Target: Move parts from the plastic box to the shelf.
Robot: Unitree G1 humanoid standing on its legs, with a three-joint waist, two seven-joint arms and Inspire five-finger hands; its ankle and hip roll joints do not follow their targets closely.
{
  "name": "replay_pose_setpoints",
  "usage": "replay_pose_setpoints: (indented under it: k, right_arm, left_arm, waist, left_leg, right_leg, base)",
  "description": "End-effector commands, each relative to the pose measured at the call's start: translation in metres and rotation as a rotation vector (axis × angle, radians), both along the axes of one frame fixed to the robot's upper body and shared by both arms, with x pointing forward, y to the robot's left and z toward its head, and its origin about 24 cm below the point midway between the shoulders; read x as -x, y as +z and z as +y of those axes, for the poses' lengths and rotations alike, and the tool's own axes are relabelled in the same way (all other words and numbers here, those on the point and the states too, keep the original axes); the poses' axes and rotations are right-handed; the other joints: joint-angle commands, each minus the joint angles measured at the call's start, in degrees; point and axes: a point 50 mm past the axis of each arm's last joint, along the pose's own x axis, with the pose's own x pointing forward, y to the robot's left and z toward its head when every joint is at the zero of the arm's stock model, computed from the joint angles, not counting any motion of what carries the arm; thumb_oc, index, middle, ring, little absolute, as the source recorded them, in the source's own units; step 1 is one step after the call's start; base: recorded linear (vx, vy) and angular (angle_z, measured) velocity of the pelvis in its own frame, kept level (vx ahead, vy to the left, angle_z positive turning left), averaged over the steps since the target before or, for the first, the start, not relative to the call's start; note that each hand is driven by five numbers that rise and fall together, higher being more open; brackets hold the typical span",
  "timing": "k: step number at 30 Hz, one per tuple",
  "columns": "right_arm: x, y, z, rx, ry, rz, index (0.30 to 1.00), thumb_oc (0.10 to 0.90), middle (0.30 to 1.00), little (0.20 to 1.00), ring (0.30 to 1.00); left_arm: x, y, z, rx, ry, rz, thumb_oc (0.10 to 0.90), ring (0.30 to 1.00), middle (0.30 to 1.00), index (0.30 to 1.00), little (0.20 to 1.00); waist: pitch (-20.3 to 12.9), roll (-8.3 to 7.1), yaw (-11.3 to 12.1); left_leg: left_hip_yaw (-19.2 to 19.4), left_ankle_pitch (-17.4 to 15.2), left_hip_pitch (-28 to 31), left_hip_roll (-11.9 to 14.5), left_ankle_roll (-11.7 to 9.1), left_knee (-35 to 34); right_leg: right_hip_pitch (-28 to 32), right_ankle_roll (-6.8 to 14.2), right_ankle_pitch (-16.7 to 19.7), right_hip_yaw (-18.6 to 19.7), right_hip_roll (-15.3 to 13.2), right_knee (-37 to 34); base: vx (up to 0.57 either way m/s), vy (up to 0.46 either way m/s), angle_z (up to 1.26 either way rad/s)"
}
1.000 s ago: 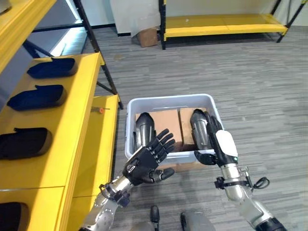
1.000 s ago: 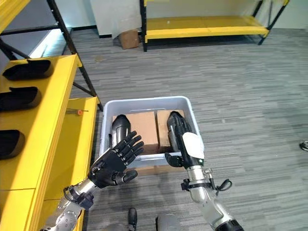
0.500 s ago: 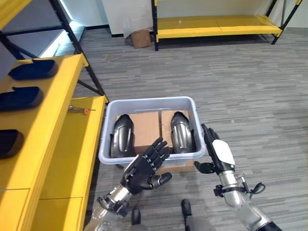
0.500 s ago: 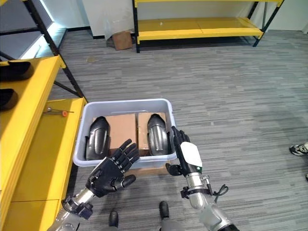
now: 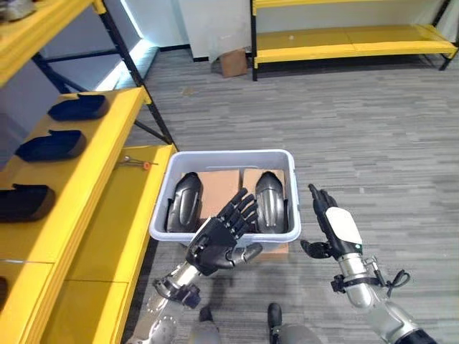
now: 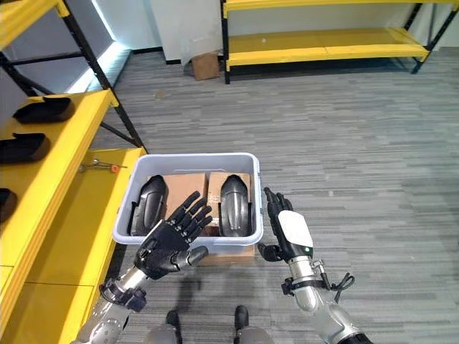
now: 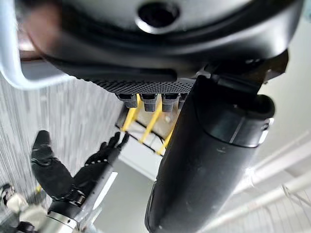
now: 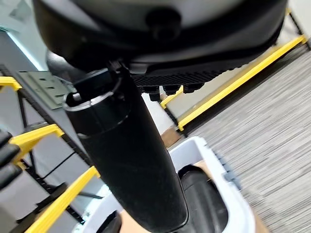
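Note:
A grey plastic box [image 5: 224,233] stands on a cardboard box. It holds two dark glossy parts, one on the left [image 5: 185,201] and one on the right [image 5: 270,200], with brown cardboard [image 5: 219,189] between them. My left hand [image 5: 216,241] is open, fingers spread, over the box's near rim between the two parts. My right hand [image 5: 334,229] is open and upright, just right of the box and apart from it. Neither hand holds anything. The yellow shelf [image 5: 90,188] runs along the left.
Four dark parts [image 5: 51,145] lie on the shelf's upper level. A small tool with a red tip [image 5: 136,163] rests on the lower level beside the box. A cardboard box [image 5: 233,63] and another yellow rack [image 5: 351,43] stand far back across grey floor.
The camera has shifted. My right hand, over the right part a second ago, has drawn back to the box's right side. My left hand stays open at the near rim.

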Motion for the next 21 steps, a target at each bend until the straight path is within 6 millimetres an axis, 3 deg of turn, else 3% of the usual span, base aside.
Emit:
replay_pose_setpoints:
  k: [1,2,8,15,21]
  right_arm:
    - [-0.019,0.054,0.023,-0.061,0.129,-0.265,1.0,0.9,1.0,1.0,1.0]
    - [-0.023,0.055,0.027,-0.059,0.149,-0.255,1.0,0.9,1.0,1.0,1.0]
    - [-0.02,0.054,0.031,-0.139,0.17,-0.174,1.0,0.9,1.0,1.0,1.0]
    - [-0.019,0.049,0.035,-0.188,0.137,-0.137,1.0,0.9,1.0,1.0,1.0]
    - [-0.048,0.07,0.031,-0.418,0.02,-0.184,1.0,0.9,1.0,1.0,1.0]
  left_arm:
    - [0.0,0.029,0.007,0.007,0.041,-0.18,0.9,1.0,1.0,1.0,1.0]
    - [0.002,0.027,0.009,0.011,0.053,-0.171,0.9,1.0,1.0,1.0,1.0]
    - [0.007,0.012,0.012,0.017,0.03,-0.143,0.9,1.0,1.0,1.0,1.0]
    - [-0.001,0.021,0.001,-0.01,-0.019,-0.159,0.9,1.0,1.0,1.0,1.0]
    - [-0.012,0.033,0.005,-0.016,-0.019,-0.188,0.9,1.0,1.0,1.0,1.0]
  waist:
    - [-1.01,-1.04,2.47]
    - [-0.7,-1.03,3.34]
    - [-1.49,-1.66,3.35]
    - [-1.42,-2.42,3.96]
    - [1.72,-2.47,5.71]
  left_leg:
    - [-4.23,4.97,-4.12,0.3,2.19,0.1]
    - [-6.17,4.3,-4.44,-0.35,2.44,0.63]
    - [-4.11,-0.59,-2.19,-1.33,3.66,1.79]
    - [-3.9,-2.23,-1.21,-3.23,5.06,0.75]
    - [-4.27,-2.61,-3.73,-5.03,6.08,1.18]
  right_leg:
    - [4.75,4.79,-7.14,1.43,-0.46,5.25]
    - [5.02,4.65,-7.85,2.32,-0.43,6.05]
    - [5.06,4.58,-9.55,0.14,-1.83,7.88]
    - [3.76,5.74,-8.05,-0.5,-3.19,6.59]
    - [1.73,5.86,-7.66,0.04,-3.54,6.44]
  base:
    - [0.18,0.124,-0.18]
    - [0.21,0.168,-0.47]
    - [0.17,0.174,-0.74]
    - [0.08,0.09,-0.02]
    - [-0.04,0.046,0.2]
